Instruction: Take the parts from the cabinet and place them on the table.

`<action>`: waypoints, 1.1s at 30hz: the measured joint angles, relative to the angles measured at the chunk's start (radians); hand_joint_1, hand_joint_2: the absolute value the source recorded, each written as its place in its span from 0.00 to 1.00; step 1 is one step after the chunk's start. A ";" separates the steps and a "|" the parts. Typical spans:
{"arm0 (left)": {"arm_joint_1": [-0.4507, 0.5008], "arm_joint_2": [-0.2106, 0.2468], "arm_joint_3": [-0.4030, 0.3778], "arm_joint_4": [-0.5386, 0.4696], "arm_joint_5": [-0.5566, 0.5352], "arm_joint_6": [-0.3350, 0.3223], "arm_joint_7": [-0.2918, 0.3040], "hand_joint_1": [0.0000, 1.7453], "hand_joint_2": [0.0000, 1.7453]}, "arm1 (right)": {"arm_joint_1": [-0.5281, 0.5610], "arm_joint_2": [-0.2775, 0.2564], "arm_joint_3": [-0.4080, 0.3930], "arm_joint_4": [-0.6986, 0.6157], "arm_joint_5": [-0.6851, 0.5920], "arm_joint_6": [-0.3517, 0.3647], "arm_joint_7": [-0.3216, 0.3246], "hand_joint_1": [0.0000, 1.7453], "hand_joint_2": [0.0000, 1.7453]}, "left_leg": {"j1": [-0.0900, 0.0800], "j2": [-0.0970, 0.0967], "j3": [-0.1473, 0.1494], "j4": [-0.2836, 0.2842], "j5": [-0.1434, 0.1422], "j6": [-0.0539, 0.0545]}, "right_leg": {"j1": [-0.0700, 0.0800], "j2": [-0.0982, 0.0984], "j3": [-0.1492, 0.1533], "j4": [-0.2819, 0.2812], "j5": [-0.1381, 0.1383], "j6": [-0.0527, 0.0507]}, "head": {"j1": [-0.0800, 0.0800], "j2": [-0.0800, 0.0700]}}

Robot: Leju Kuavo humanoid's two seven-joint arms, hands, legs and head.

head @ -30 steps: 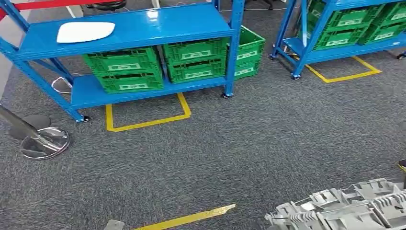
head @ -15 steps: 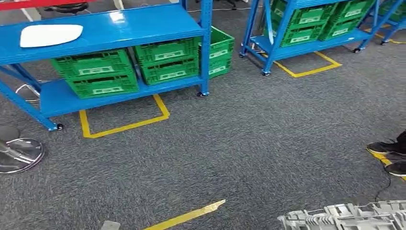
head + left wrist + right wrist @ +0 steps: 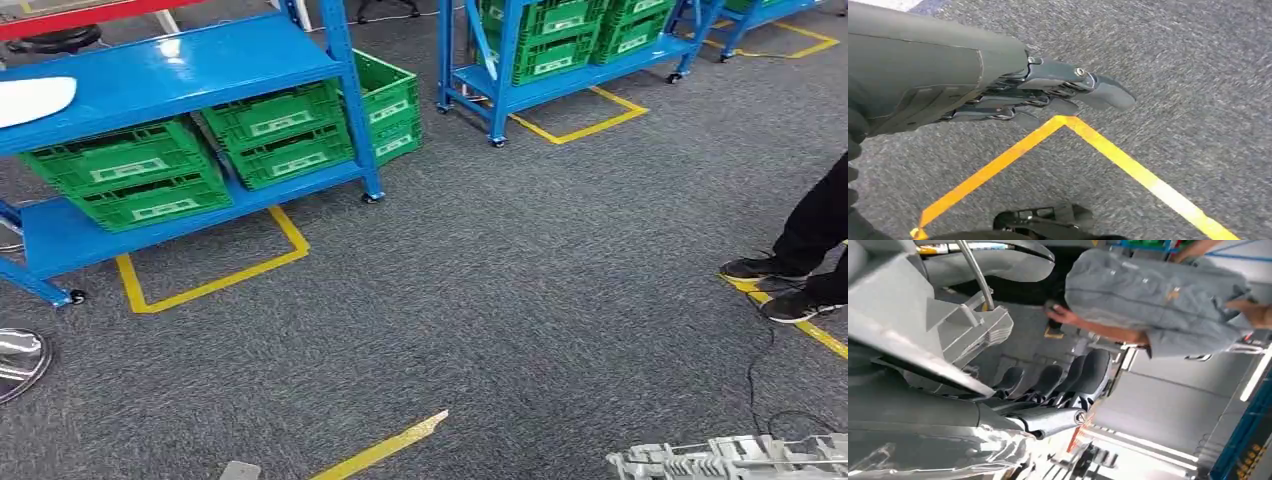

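While the head camera looks down across grey carpet marked with yellow floor tape, you see the pale grey ribbed plastic part at the lower right edge of the view, carried low in front of the robot's body. In the right wrist view the right hand lies under that same grey moulded part, its dark fingers curled up along the part's underside and bearing it; how firmly they clamp it you cannot tell. In the left wrist view the left hand hangs above the carpet, fingers straight and close together, with nothing in it, over a corner of yellow tape. A blue steel shelving cabinet stands at upper left, green slatted plastic crates on its lower shelf and a white flat panel on the upper one. A second blue rack with green crates stands behind it. A person's black shoes and dark trouser legs stand at right, by a black cable. A person in a grey shirt appears in the right wrist view.
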 joint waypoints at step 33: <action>0.021 -0.011 0.034 -0.018 -0.021 -0.003 0.001 0.00 1.00 | -0.030 0.070 -0.106 -0.046 -0.045 0.029 -0.065 0.46 1.00 | 0.000 -0.002 0.013 -0.029 0.049 0.007 | 0.002 0.028 -0.003 0.008 -0.003 0.003 | 0.000 0.000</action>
